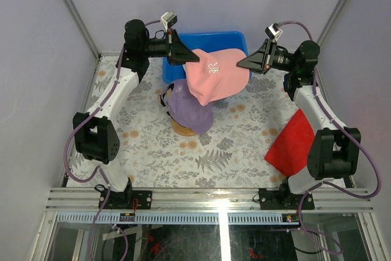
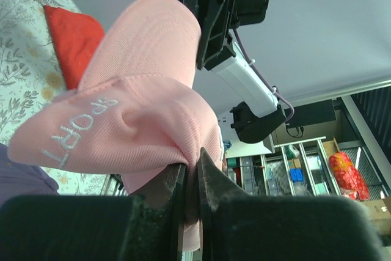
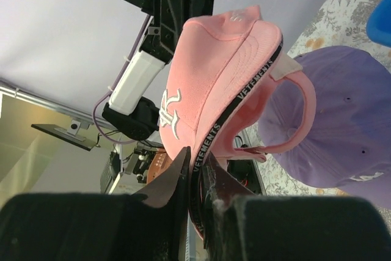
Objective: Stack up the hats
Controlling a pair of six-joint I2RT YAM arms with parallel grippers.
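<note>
Nearest, the fern-print tablecloth lies open between the arm bases. A flat red cloth lies at its right edge, beside the right arm. Mid-table, a lavender cap sits on a tan wooden dome. Above and just beyond it, the pink cap hangs off the table. The left gripper pinches its left side tight, and the right gripper clamps narrow on its banded rim. Whether pink touches lavender cannot be told. Farthest, a blue bin lines the far edge.
</note>
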